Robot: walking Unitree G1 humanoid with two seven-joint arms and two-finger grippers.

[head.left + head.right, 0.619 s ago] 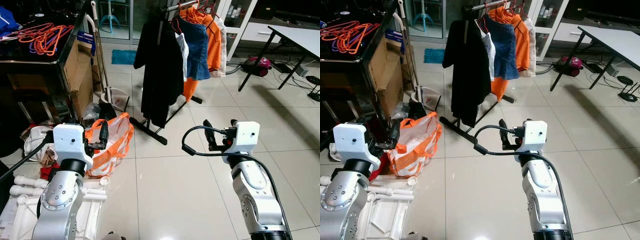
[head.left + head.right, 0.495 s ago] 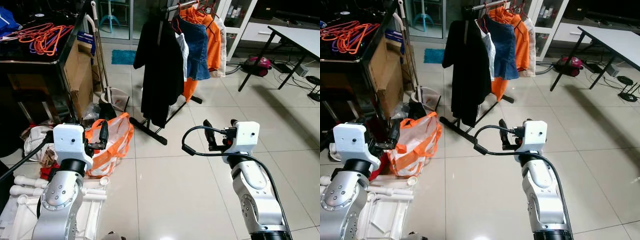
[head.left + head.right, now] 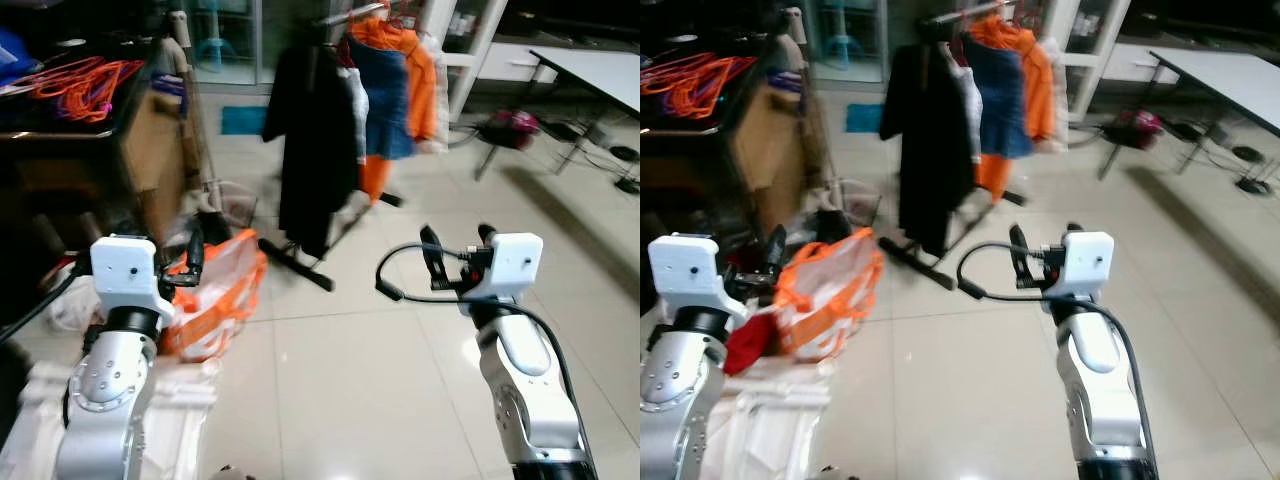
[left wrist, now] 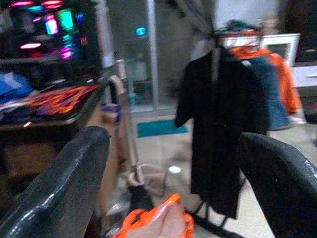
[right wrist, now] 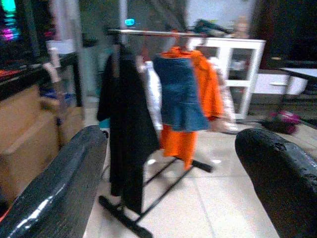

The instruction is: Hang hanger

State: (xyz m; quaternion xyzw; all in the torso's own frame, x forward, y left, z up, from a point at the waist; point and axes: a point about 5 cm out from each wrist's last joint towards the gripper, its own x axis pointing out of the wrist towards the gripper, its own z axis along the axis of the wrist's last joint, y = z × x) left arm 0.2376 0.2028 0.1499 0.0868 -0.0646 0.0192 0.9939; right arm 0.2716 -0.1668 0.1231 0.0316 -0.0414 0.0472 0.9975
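Left eye view: frame had gone blurred and shifted against half a second before, so the camera moved, not the things. Orange hangers (image 3: 85,80) lay on the dark counter (image 3: 60,125); clothes rack (image 3: 345,90) ahead.

Left wrist: left gripper (image 4: 173,173) fingers wide apart, empty.

Right wrist: right gripper (image 5: 168,173) likewise spread, empty. Hanger not yet fetched.

I can't read any text, label, brand or number from here; the head views are blurred, and the boxes (image 3: 150,150) and bag (image 3: 215,300) show no legible print.
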